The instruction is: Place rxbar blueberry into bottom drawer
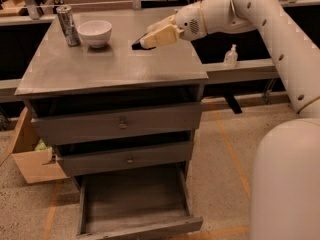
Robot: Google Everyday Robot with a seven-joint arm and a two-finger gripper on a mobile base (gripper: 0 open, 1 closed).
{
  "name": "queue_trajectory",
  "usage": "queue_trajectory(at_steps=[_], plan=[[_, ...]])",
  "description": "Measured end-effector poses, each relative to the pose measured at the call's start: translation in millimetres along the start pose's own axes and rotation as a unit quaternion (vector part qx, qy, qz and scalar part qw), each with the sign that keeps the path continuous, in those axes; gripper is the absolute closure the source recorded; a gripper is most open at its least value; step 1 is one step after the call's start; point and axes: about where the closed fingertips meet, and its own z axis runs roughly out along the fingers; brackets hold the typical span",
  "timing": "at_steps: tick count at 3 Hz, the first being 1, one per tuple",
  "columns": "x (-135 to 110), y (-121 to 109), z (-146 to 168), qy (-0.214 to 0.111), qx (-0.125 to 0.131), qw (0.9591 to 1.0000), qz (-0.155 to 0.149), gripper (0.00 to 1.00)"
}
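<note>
My gripper (pixel 146 40) is over the back right part of the grey cabinet's top (pixel 110 69), to the right of the bowl. Its cream fingers are shut on the rxbar blueberry (pixel 136 44), whose dark end sticks out to the left, well above the top. The bottom drawer (pixel 135 199) is pulled open at floor level, and its plain grey inside holds nothing. It lies well below and in front of the gripper.
A white bowl (pixel 95 32) and a silver can (pixel 67 26) stand at the back left of the top. The two knobbed drawers above are partly open. A cardboard box (pixel 35 164) sits on the floor at the left. A small bottle (pixel 230 56) stands on the ledge at the right.
</note>
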Motion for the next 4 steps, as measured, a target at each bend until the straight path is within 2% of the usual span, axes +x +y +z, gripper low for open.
queue_trajectory(at_steps=[2,3,4], plan=[[1,3,6,0.010,-0.009,0.9999,-0.006,1.00],[6,26,25,0.003,-0.021,0.9997,-0.012,1.00],[-19,72,31,-0.034,-0.009,0.9972,-0.066,1.00]])
